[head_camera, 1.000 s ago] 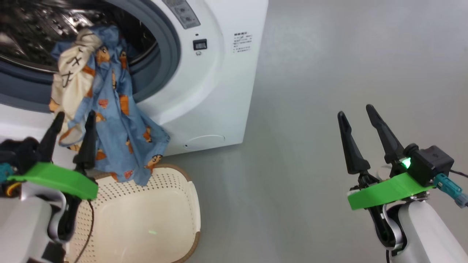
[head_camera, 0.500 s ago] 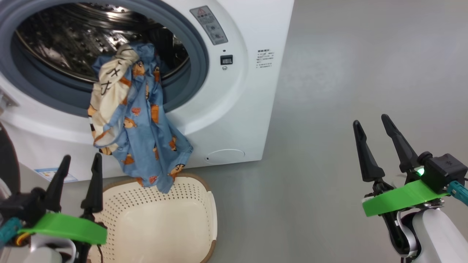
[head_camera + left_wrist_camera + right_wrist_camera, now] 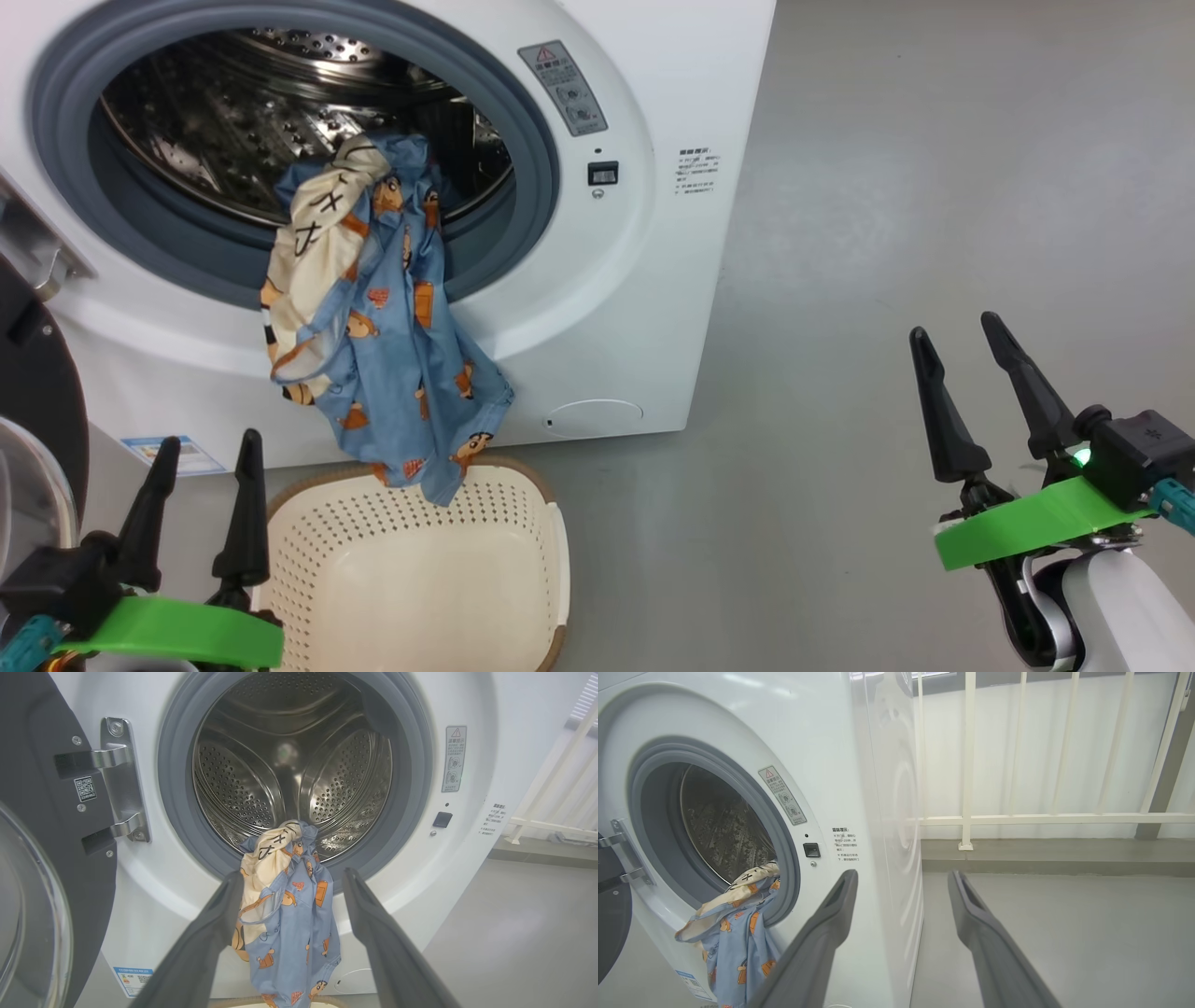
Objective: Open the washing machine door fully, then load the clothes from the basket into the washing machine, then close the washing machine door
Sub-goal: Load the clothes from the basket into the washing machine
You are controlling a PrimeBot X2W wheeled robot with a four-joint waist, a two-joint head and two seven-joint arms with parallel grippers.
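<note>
**Trainee:** Head view: on what does the coming move turn?

**Operator:** On where the clothes lie from my grippers. They hang over the lower lip of the washing machine mouth. The top is bunched at the drum and the tail dangles at the far rim of the basket, so the long axis runs up and down. They lie ahead of and above my left gripper, slightly to its right. That gripper is spread wide and empty. My right gripper is equally wide and empty, and the clothes are well apart to its left. The left arm is the nearer.

**Trainee:** Left wrist view?

**Operator:** The garment shows straight ahead, framed between my two fingers and clear of both. The washing machine door stands swung open to their left.

**Trainee:** Right wrist view?

**Operator:** The clothes sit far to the left of my fingers, beyond the machine's front corner. I judge the loading unfinished: the left gripper should carry the hanging part up and forward into the drum.
</note>
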